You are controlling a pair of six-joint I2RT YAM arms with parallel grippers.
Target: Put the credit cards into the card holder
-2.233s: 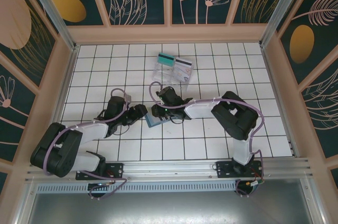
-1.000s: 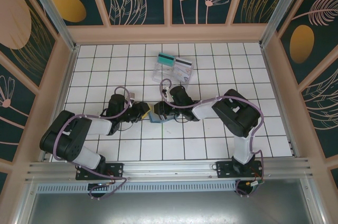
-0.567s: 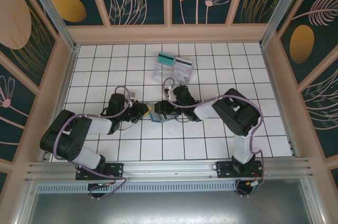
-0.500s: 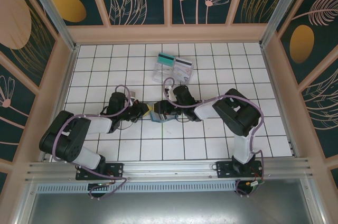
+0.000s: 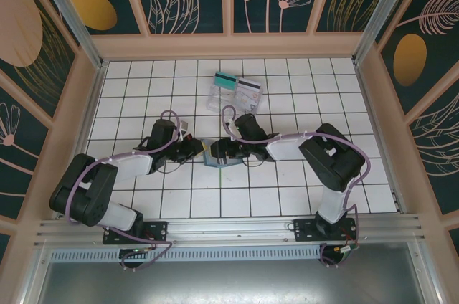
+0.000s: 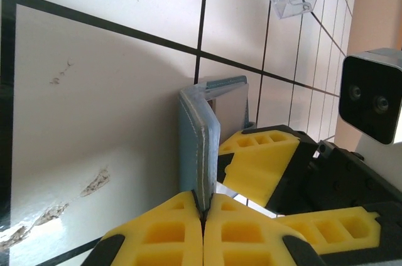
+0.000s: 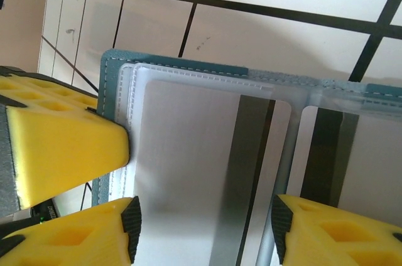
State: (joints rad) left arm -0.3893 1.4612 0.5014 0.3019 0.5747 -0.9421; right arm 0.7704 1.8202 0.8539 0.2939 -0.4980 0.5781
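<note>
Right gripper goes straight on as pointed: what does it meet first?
The holder: it lies open right ahead, between the right gripper's fingers. Past it, probably, the left gripper, shut on its edge.

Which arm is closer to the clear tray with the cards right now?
Right. The right arm sits just below the clear tray in the top view; the left arm lies farther off, lower left of it.
</note>
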